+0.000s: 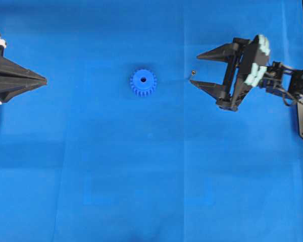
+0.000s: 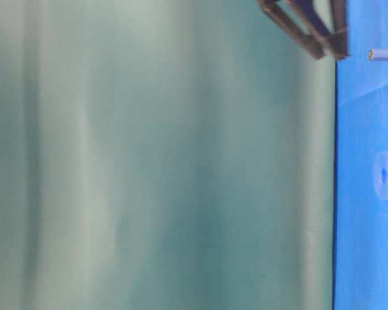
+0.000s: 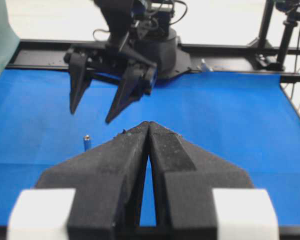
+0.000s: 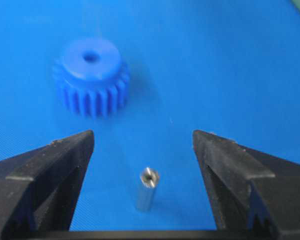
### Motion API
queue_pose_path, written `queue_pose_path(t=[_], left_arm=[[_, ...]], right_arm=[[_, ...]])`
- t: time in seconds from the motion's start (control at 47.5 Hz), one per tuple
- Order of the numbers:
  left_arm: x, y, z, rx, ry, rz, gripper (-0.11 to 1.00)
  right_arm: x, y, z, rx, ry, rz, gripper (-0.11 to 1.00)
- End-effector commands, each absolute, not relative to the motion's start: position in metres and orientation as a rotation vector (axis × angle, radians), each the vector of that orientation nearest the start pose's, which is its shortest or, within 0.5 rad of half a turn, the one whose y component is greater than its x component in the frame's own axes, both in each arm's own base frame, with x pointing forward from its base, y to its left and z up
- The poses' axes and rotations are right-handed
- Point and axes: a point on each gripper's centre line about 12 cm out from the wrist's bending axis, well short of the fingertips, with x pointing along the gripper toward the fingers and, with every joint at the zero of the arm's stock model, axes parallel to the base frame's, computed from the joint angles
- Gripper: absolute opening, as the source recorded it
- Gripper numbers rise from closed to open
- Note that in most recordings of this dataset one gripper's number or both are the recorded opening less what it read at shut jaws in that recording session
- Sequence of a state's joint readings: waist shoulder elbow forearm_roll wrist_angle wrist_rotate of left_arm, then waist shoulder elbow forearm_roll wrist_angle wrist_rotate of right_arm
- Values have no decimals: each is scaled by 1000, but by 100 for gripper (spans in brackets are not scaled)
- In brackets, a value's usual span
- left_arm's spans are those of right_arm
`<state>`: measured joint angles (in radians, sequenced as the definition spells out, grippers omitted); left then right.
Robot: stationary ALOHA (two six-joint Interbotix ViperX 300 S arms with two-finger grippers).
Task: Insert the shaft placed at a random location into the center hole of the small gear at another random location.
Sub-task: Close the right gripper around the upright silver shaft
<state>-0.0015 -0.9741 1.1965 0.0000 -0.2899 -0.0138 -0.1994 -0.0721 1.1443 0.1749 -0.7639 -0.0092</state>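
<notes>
The small gear [image 1: 143, 82] lies flat on the blue mat near the middle, its center hole [image 1: 143, 79] facing up; it also shows in the right wrist view [image 4: 91, 77]. The shaft [image 1: 192, 73] stands upright on the mat to the right of the gear. My right gripper [image 1: 195, 69] is open, its fingers either side of the shaft [image 4: 147, 189] and apart from it. In the left wrist view the shaft [image 3: 87, 142] stands below the right gripper's fingers [image 3: 125, 95]. My left gripper [image 1: 43, 79] is shut and empty at the left edge, its tips [image 3: 149, 123] pointing at the gear's side.
The blue mat [image 1: 151, 176] covers the whole table. A black frame and the right arm's base [image 3: 160, 47] stand at the mat's far end in the left wrist view. A green backdrop [image 2: 161, 155] fills the table-level view.
</notes>
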Motion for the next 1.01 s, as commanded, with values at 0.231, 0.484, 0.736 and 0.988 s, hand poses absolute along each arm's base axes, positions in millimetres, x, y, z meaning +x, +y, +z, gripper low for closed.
queue_pose_path(t=[0.231, 0.484, 0.736, 0.988], left_arm=[[197, 0, 288, -12, -72, -2, 0], [196, 0, 288, -26, -75, -3, 0], [196, 0, 288, -28, -74, -3, 0], [196, 0, 288, -28, -74, -3, 0]], right_arm=[[296, -79, 112, 143, 329, -369, 68], [295, -79, 102, 168, 355, -383, 63], [295, -79, 102, 169, 354, -383, 34], [295, -79, 102, 170, 349, -384, 4]])
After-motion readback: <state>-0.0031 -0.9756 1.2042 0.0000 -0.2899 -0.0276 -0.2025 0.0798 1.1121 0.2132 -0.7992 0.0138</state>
